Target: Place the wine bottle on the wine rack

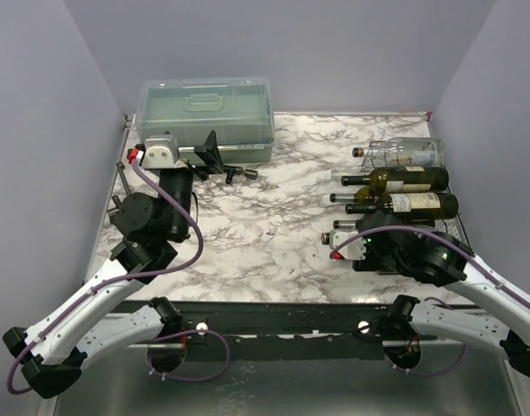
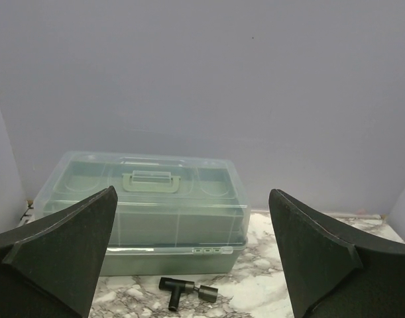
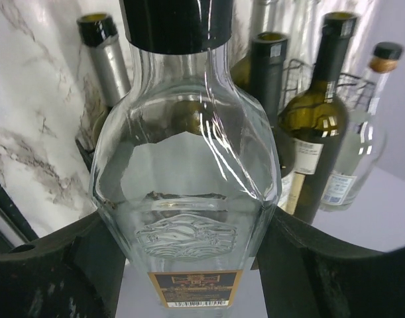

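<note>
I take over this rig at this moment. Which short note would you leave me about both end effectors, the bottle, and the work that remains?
Left end effector: open, empty, facing the translucent grey-green plastic box.
Right end effector: shut on the clear glass wine bottle with black cap, at the near end of the black thin-wire wine rack.
Done: the bottle is gripped and at the rack, where several other bottles already lie.
Left: it cannot be seen whether the bottle rests in a cradle. Probably seat it, then open and withdraw.
</note>
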You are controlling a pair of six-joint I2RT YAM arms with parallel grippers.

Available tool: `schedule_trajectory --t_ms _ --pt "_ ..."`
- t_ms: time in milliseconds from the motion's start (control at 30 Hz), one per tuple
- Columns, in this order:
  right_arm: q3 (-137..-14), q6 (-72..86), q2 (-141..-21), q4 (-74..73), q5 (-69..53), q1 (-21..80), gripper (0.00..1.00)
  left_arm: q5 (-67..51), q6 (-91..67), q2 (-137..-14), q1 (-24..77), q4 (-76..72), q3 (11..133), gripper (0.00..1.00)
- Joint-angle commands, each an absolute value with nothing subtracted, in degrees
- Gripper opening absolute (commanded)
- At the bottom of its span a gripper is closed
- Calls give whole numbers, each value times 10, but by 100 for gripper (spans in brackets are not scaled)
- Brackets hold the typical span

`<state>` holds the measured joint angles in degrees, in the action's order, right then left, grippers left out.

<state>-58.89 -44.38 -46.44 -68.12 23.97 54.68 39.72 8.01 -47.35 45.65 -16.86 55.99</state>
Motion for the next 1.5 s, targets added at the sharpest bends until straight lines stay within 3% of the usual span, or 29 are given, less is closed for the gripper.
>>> schedule_trajectory --t_ms 0,333,567,800,1100,1167,1233,1333,1467 --pt "-561 -447 -458 -656 330 541 1 405 89 -457 471 -186 555 98" --pt "-478 -454 -456 -617 363 479 1 406 95 -437 498 -194 548 98" --pt "-507 -608 -540 -529 306 239 1 409 113 -433 516 -200 548 97" --pt "-496 -667 -536 -512 272 237 1 412 123 -424 518 -209 543 97" --pt "-446 -687 -506 -598 235 237 1 413 134 -431 527 -218 537 96" --pt "-433 -683 -498 -600 233 237 9 413 136 -432 528 -220 536 96" --pt "-423 -678 -489 -599 233 237 29 413 136 -436 529 -219 536 96" --pt "-416 -671 -475 -593 231 237 50 411 135 -439 529 -220 535 96" --pt "-415 -666 -466 -602 215 237 65 411 137 -444 530 -220 534 96"
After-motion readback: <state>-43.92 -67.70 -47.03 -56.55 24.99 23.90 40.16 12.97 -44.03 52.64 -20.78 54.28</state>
